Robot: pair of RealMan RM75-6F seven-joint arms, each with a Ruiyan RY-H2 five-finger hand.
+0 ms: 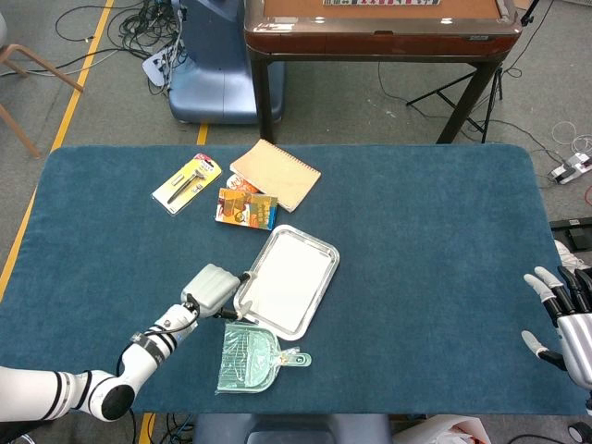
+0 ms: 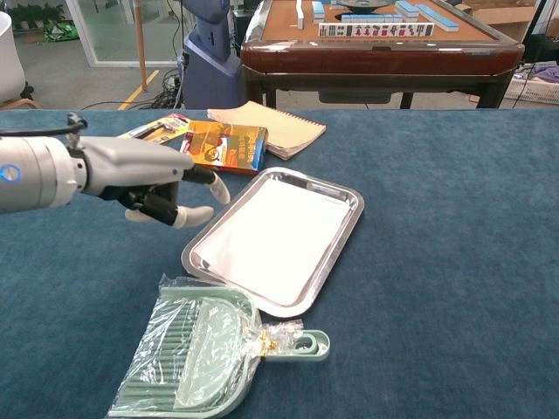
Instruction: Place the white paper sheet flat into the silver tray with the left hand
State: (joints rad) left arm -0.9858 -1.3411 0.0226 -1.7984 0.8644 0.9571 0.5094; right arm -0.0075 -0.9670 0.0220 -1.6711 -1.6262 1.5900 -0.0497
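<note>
The white paper sheet point(image 1: 285, 281) point(image 2: 266, 237) lies flat inside the silver tray point(image 1: 320, 284) point(image 2: 342, 237) near the middle of the blue table. My left hand point(image 1: 214, 289) point(image 2: 144, 180) hovers just off the tray's near-left corner, lifted clear of the sheet, its fingers spread and holding nothing. At the far right edge of the head view my right hand point(image 1: 564, 324) is held well above table height with its fingers apart and nothing in them.
A green dustpan in a plastic bag point(image 1: 250, 358) point(image 2: 201, 351) lies just in front of the tray. Behind the tray sit a colourful box point(image 1: 246, 208) point(image 2: 223, 146), a brown spiral notebook point(image 1: 275, 173) point(image 2: 266, 127) and a packaged tool point(image 1: 187, 182) point(image 2: 148, 133).
</note>
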